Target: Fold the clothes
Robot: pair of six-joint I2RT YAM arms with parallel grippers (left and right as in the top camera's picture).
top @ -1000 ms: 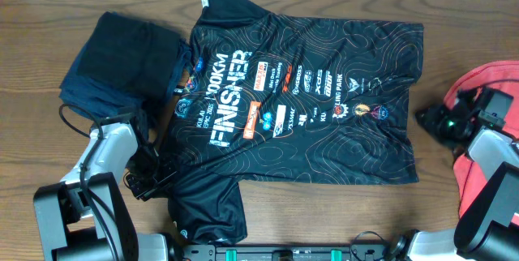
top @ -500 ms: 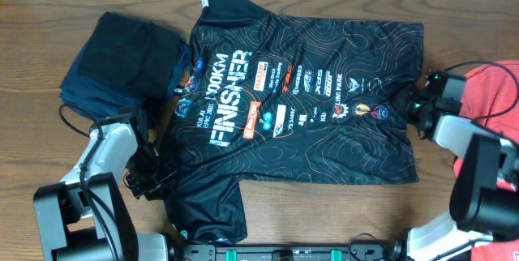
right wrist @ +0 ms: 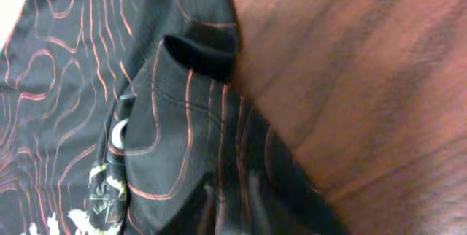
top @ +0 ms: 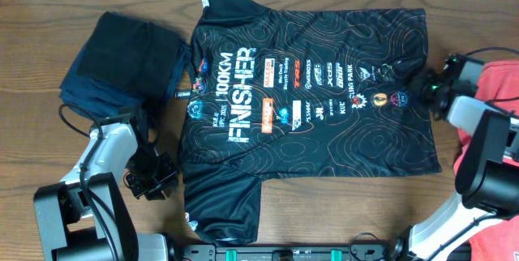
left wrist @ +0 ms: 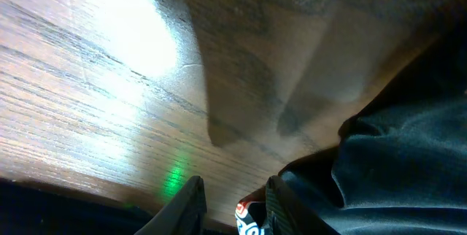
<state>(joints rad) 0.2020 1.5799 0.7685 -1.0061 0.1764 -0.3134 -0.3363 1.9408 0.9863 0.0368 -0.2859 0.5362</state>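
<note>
On the counter (top: 340,212), the jersey (top: 316,131) now lies farther right, flatter for folding; left jaws slightly parted, empty; right jaws nearly closed.

Overhead cam sits up high looking straight down, so you get a wide stretch of the table (top: 340,212) with the entire jersey (top: 308,123) in frame. Left wrist cam is way down low, nearly skimming the wood, with the jersey's dark edge filling its lower right corner. Right wrist cam is jammed in super close on the jersey's orange-lined edge with wood beside it, the same right-hand edge overhead shows.
</note>
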